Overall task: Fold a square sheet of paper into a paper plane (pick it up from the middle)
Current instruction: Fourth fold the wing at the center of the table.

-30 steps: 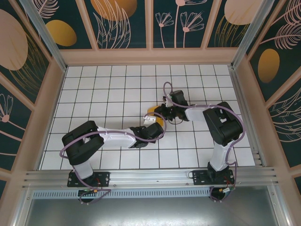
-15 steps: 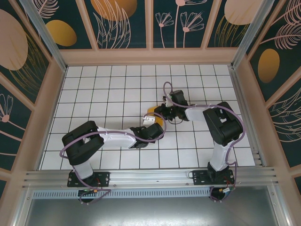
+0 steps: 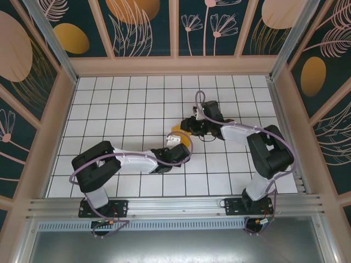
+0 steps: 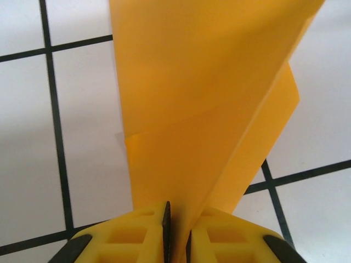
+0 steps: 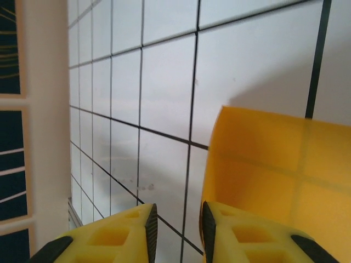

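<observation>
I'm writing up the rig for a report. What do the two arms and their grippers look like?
Both the left arm and the right arm have white links between bulky black joints. A purple cable loops along each. The left gripper and the right gripper have yellow plastic fingers with moulded rectangular recesses and dark inner edges.

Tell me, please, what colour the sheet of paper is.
Plain orange-yellow, unmarked; the paper shows best in the left wrist view.

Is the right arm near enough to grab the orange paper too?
Probably yes: the right gripper hovers beside the paper, jaws apart, nothing blocking. The left gripper is closing on another part, leaving that edge free.
</observation>
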`<state>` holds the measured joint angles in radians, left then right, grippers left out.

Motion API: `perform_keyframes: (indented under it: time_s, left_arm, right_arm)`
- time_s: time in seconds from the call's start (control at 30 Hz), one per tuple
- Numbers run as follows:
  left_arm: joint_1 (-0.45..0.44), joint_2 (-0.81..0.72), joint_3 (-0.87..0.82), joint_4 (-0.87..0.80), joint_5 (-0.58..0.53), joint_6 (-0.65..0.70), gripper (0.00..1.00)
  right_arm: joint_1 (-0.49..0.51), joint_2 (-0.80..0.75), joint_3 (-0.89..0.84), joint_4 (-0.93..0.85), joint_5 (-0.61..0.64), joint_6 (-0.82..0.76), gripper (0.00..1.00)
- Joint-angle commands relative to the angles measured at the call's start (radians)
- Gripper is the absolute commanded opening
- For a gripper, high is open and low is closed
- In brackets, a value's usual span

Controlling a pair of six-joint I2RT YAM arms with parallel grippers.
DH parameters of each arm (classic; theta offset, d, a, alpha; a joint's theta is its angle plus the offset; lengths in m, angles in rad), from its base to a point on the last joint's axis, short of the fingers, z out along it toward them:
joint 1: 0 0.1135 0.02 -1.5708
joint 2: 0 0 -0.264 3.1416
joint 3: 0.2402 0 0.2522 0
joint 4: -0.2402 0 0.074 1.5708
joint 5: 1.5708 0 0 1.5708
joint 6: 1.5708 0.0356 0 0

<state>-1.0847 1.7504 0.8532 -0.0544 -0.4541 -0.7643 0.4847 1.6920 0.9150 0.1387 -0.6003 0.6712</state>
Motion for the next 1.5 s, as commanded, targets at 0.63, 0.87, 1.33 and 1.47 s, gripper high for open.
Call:
perform_keyframes:
  time_s: [0.63, 0.87, 1.33, 1.47]
  left_arm:
    - [0.198, -0.105, -0.200, 0.397, 0.561, 0.074, 0.17]
    - [0.235, -0.066, -0.210, 0.432, 0.669, 0.078, 0.18]
    - [0.242, -0.043, -0.145, 0.338, 0.637, 0.156, 0.18]
    - [0.242, -0.069, -0.143, 0.321, 0.614, 0.173, 0.26]
  right_arm:
    - [0.016, -0.210, -0.234, 0.082, 0.081, 0.042, 0.19]
    - [0.057, -0.168, -0.237, 0.122, 0.081, 0.062, 0.15]
    - [0.057, -0.056, -0.242, 0.087, 0.127, 0.091, 0.07]
    - [0.057, -0.023, -0.237, 0.089, 0.140, 0.094, 0.07]
